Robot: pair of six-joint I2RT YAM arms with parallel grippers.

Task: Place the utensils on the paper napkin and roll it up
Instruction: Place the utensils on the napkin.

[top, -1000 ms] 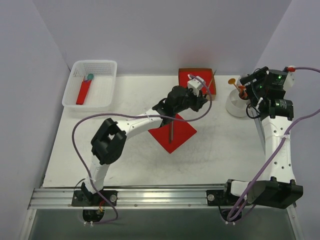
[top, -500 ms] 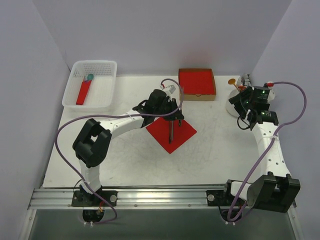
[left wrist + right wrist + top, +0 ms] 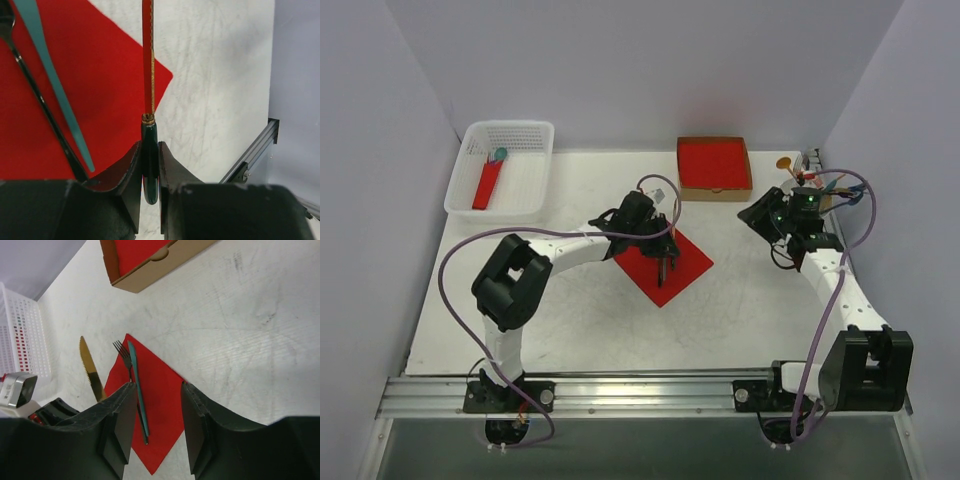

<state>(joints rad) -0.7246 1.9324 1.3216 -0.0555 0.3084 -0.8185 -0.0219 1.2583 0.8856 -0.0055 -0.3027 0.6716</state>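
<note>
Pinches shut in the left gripper (image 3: 149,150) the dark handle, likely the safest hold on a stiff, light, slippery knife (image 3: 147,60), edge-up over the thin, floppy paper napkin (image 3: 100,75) spread mid-table under a fork (image 3: 32,85) and teal piece (image 3: 52,75), with right gripper (image 3: 157,395) wide, empty.

Top external view: fixed high above and behind the robot, looking steeply down on the whole table (image 3: 570,320). Left wrist view: very close, aimed down and forward onto one corner of the paper napkin (image 3: 100,75) and the bare tabletop beyond it — right wrist view stands well off, low and oblique, facing across the table towards that same spot. All three views share the napkin; both wrist views also share the fork (image 3: 33,86) and the knife (image 3: 147,60).
</note>
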